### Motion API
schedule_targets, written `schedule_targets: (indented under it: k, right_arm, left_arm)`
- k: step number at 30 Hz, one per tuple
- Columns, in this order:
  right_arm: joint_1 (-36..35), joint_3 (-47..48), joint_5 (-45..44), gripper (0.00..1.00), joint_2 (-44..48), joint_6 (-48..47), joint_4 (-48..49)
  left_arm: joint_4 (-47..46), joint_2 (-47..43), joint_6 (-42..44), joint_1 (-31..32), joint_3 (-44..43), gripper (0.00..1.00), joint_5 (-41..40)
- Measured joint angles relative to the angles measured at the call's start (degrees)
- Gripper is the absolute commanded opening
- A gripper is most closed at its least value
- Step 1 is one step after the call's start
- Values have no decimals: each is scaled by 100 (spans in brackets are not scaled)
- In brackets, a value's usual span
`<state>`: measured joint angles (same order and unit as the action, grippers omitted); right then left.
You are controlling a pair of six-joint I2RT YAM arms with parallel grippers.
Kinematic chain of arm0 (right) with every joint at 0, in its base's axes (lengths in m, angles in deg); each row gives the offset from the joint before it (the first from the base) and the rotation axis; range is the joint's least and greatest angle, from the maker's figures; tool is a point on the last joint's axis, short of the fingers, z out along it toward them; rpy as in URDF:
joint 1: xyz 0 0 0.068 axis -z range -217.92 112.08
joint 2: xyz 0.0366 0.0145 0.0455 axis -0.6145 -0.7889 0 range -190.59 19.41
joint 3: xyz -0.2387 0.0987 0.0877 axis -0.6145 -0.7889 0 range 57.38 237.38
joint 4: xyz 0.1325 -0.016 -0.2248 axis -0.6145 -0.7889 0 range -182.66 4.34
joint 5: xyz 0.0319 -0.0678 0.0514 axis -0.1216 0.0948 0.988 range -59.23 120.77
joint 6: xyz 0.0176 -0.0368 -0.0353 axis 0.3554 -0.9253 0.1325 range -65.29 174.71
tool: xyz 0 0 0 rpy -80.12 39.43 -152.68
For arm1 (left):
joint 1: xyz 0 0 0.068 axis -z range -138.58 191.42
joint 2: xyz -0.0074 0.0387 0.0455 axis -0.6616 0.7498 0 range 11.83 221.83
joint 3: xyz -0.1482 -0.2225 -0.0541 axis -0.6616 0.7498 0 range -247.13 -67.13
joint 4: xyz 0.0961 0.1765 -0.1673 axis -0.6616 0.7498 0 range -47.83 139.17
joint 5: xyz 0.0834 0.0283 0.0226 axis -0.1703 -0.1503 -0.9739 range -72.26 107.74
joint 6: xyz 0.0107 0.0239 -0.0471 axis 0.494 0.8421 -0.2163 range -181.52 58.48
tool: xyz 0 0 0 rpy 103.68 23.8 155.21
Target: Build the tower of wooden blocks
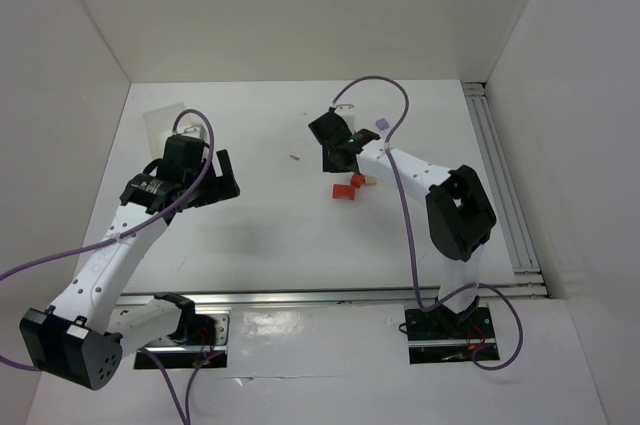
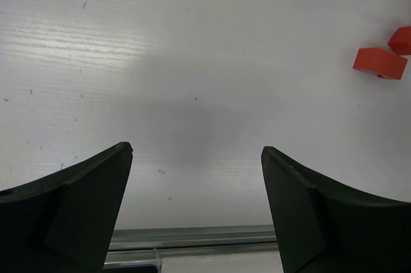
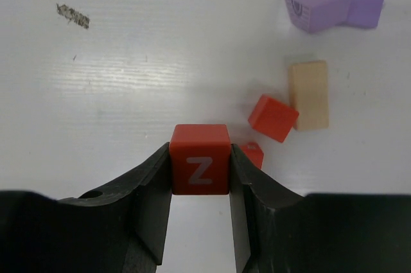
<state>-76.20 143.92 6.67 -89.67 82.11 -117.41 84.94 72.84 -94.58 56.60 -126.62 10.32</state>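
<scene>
My right gripper (image 3: 200,176) is shut on a red-orange cube marked Z (image 3: 200,159) and holds it above the table. Below and to its right lie one more red-orange cube, a wider red-orange block, a pale tan block (image 3: 309,95) and two lilac blocks (image 3: 319,6) (image 3: 366,5). No stack stands. In the top view the right gripper (image 1: 338,153) is just behind the red blocks (image 1: 345,191) and the tan block (image 1: 369,182); a lilac block (image 1: 381,124) lies farther back. My left gripper (image 1: 222,183) is open and empty at the left (image 2: 196,157), with red blocks (image 2: 379,62) far off to its right.
A flat, pale sheet lies at the back left, behind the left arm. A small dark speck (image 1: 295,157) lies left of the right gripper, and it shows in the right wrist view (image 3: 72,15). Metal rails run along the near edge (image 1: 330,295) and the right side (image 1: 505,185).
</scene>
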Motion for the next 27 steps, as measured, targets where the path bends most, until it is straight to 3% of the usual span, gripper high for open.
schedule_targets:
  k: [10,27]
  right_arm:
    - [-225,-662,-254,35,269,1005,-103]
    - [-251,-750,-238,39,76,1174,-94]
  left_arm:
    - [2,0,0,0,0,94,74]
    - [-2,0,0,0,66,94,92]
